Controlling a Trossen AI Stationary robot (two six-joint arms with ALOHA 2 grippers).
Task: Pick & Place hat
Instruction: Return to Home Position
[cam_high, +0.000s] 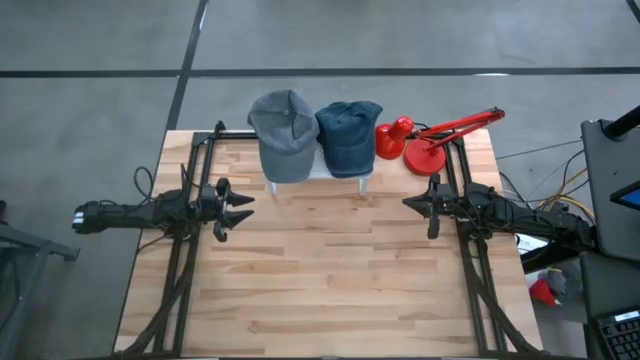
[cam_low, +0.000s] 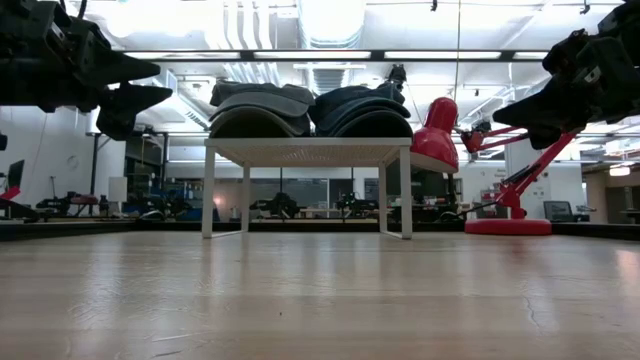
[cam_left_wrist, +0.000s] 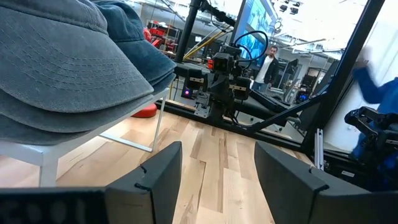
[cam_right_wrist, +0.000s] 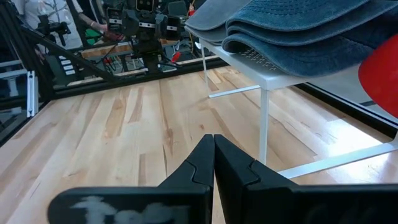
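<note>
A grey cap (cam_high: 283, 133) and a blue denim cap (cam_high: 348, 135) lie side by side on a small white stand (cam_high: 318, 176) at the table's far side; their brims overhang its near edge. In the low view the grey cap (cam_low: 258, 108) and blue cap (cam_low: 360, 108) sit on the stand's top (cam_low: 305, 150). My left gripper (cam_high: 240, 210) hovers open above the table, left of the stand, near the grey cap (cam_left_wrist: 56, 68). My right gripper (cam_high: 410, 203) hovers shut, right of the stand, by the blue cap (cam_right_wrist: 311, 28).
A red desk lamp (cam_high: 430, 140) stands on the table's far right, its shade (cam_low: 437, 135) beside the stand. Black frame rails (cam_high: 190, 250) run along both table sides. Bare wood (cam_high: 330, 270) spreads in front of the stand. A person (cam_left_wrist: 268, 62) stands in the room behind.
</note>
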